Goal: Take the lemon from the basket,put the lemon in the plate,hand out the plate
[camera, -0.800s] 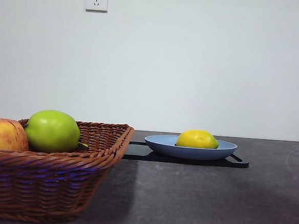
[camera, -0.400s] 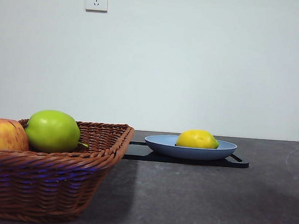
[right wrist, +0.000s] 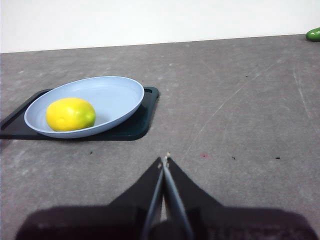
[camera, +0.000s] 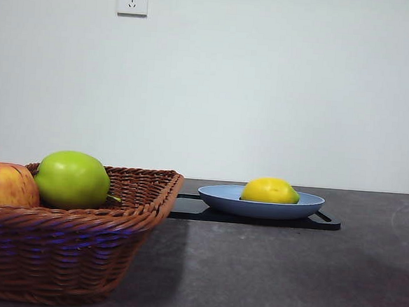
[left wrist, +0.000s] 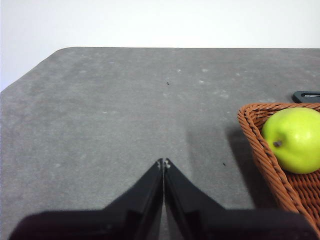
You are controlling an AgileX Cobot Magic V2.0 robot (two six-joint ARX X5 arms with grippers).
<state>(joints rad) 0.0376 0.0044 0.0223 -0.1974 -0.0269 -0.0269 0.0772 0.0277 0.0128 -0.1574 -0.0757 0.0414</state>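
So left to right: wicker basket (camera: 79,243) with a red-yellow apple (camera: 6,185) and green apple (camera: 71,179), lemon (camera: 270,190) sitting in the light-blue plate (camera: 222,195) on a black tray (camera: 186,208), and both the left gripper (left wrist: 163,163) and right gripper (right wrist: 164,161) are pressed together, empty, hovering over bare table.

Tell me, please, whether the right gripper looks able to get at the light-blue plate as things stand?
Probably yes. The right gripper, jaws shut, faces the light-blue plate across bare table. The plate sits on the black tray with the lemon in it, its near rim unobstructed.

Basket (camera: 65,235), perhaps half, cropped.
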